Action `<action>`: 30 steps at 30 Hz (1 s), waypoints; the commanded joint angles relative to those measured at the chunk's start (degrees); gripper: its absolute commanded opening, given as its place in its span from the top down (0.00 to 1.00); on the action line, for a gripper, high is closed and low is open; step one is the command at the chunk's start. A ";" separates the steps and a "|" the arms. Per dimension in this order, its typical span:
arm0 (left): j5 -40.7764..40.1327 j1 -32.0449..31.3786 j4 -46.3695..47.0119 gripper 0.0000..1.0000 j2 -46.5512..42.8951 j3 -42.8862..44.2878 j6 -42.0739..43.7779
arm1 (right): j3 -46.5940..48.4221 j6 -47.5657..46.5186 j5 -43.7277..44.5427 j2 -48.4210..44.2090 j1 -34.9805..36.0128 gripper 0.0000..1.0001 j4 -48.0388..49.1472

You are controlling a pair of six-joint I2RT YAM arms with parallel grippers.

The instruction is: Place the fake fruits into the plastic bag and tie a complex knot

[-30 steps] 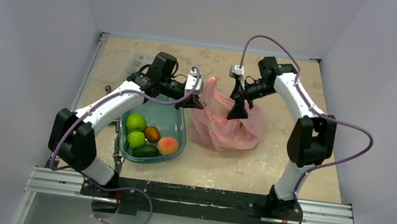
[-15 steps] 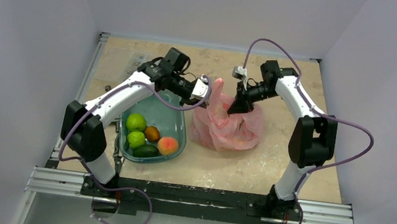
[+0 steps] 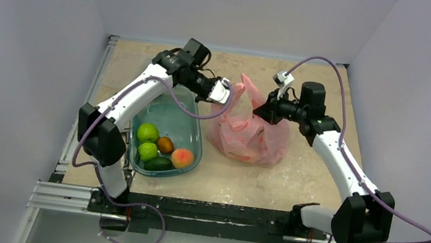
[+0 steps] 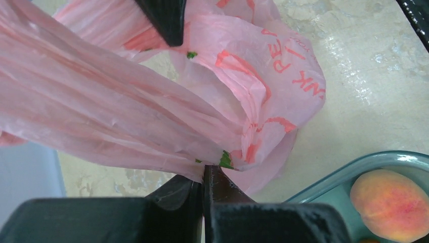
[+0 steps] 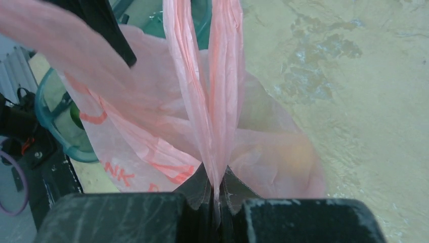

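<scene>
My left fingers [image 4: 225,188] pinch one bag [image 3: 248,139] handle shut, my right fingers [image 5: 198,190] the other; the bag slumps on the counter [image 3: 236,187] beside the tub [image 3: 200,147] of fruit [image 3: 182,157]; I should bring the handles together evenly and gently, and cross them to tie the knot.

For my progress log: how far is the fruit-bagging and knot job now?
Done: some fruit is in the bag; five fruits lie in the tub. In hand: left claw and right claw each pinch the pink bag, holding it up. Left: tie knot.
</scene>
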 commanded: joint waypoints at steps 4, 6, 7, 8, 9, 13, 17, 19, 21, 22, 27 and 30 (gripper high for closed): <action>-3.22 -6.40 -12.53 1.00 4.79 6.11 13.24 | -2.07 1.43 -4.48 -0.83 1.24 1.00 6.42; -4.83 -7.39 -13.14 1.00 6.79 7.35 12.42 | -1.60 -2.21 -7.12 -1.24 1.24 1.00 4.23; -5.44 -7.74 -13.15 1.00 7.71 7.85 11.96 | -1.34 -3.75 -8.06 -1.27 1.17 0.99 2.91; -5.86 -8.00 -12.94 1.00 8.39 8.25 11.17 | -1.06 -5.40 -9.44 -1.35 1.13 0.95 1.65; -6.37 -8.29 -11.95 1.00 8.96 8.49 9.66 | -0.62 -7.14 -10.36 -1.41 1.15 0.89 -0.11; -6.82 -8.92 -7.22 1.00 10.11 8.58 3.31 | 0.42 -12.38 -13.79 -1.54 1.13 0.63 -5.56; -8.28 -8.85 -5.32 1.00 9.68 7.32 0.43 | 1.26 -17.73 -14.74 -1.16 0.98 0.39 -11.31; -9.25 -8.73 -3.59 1.00 8.75 5.38 -0.32 | 1.86 -19.25 -15.03 -1.10 0.71 0.28 -13.30; -10.40 -8.72 -1.76 1.00 7.92 3.14 -0.58 | 2.49 -20.80 -15.71 -1.14 0.57 0.23 -15.15; -10.87 -8.76 -0.73 1.00 7.65 2.63 -1.39 | 2.75 -20.67 -16.42 -1.18 0.62 0.21 -15.24; -12.56 -9.01 5.19 1.00 7.22 1.95 -7.38 | 2.62 -11.12 -18.04 -1.45 0.61 0.16 -8.71; -14.66 -9.42 11.13 1.00 5.35 -1.32 -9.70 | 1.45 -2.70 -16.65 -1.45 0.58 0.16 -1.59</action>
